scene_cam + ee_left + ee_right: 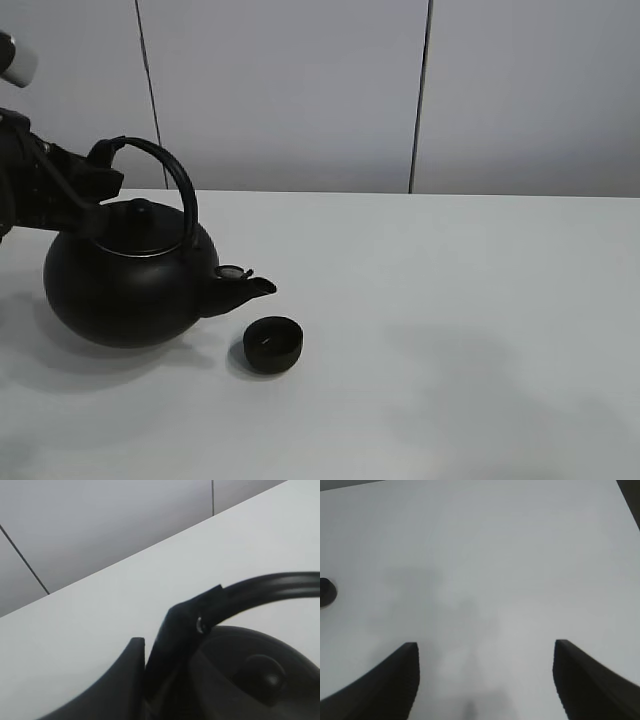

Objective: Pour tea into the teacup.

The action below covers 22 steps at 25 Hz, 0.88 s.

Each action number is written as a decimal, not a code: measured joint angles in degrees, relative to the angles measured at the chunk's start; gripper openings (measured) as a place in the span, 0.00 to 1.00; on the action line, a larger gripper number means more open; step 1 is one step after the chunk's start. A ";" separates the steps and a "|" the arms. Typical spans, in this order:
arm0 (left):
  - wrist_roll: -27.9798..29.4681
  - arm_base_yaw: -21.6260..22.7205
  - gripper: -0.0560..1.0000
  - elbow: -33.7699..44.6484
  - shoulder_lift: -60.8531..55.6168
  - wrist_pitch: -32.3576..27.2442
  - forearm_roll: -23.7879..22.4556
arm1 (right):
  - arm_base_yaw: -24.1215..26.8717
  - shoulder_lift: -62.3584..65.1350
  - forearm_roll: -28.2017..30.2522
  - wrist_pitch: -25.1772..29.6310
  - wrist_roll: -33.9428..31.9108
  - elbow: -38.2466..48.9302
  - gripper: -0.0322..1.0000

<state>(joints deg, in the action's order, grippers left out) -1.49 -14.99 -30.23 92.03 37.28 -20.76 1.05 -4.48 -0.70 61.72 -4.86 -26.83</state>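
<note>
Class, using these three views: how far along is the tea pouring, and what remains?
Done: the left claw grips the kettle by its handle, and the spout sits just short of the teacup. In hand: lining up; no stream shows. Left: tilt and pour. The right claw hangs open over the table, idle.

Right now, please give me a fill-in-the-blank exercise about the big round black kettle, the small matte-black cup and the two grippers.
1. The left gripper is shut on the arched ____ of the big round black kettle.
2. The kettle's short ____ points toward the small matte-black teacup.
3. The right gripper is ____, with nothing between its fingers.
Missing words: handle; spout; open.
</note>
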 joint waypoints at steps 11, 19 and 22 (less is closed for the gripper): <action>-0.19 0.00 0.19 0.00 0.00 -1.17 1.67 | 0.00 0.00 0.00 0.00 0.00 0.00 0.53; -0.25 0.00 0.19 0.00 0.00 -2.07 1.73 | 0.00 0.00 0.00 0.00 0.00 0.00 0.53; -0.25 0.00 0.19 0.00 0.00 -2.73 1.80 | 0.00 0.00 0.00 0.00 0.00 0.00 0.53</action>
<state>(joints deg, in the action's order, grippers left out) -1.75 -14.99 -30.23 92.03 34.56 -18.97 1.05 -4.48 -0.70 61.72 -4.86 -26.83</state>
